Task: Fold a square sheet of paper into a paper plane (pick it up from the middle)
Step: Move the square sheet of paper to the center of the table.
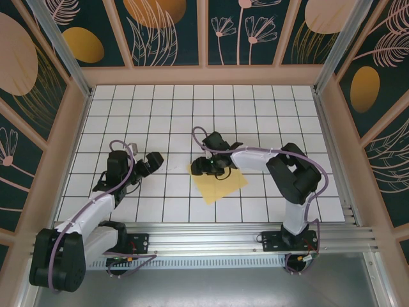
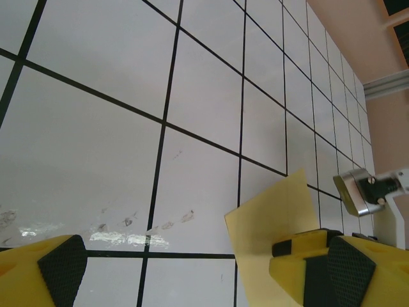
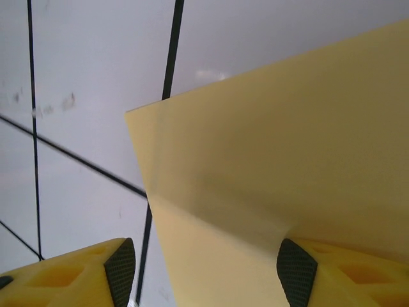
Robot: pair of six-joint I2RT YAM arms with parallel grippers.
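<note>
The square sheet of paper (image 1: 220, 185) lies flat on the table just right of centre. It is turned so that its corners, not its edges, point toward 6 o'clock and 3 o'clock; being square, it has no long axis, only those diagonals. The right gripper (image 1: 208, 166) sits low over the sheet's 10 o'clock corner, so nearly all the paper spreads away from it toward 4 to 5 o'clock. Its jaws stand partly spread. In the right wrist view one pad (image 3: 118, 268) is over bare tile just past the paper's edge. The other meets the paper, which lies flat between them, and nothing is pinched yet. The left gripper (image 1: 152, 163) hovers at 9 o'clock from the sheet, apart from it, with its jaws spread wide and nothing in them. The right arm is plainly the nearer one. Picking the sheet up from the middle would likely call for a shift toward 4 o'clock. The table (image 1: 160, 102) is glossy white tile with black grid lines, faintly smudged. Dark floral wall panels (image 1: 166, 32) enclose it on three sides, and an aluminium rail (image 1: 223, 233) runs along the near edge.
</note>
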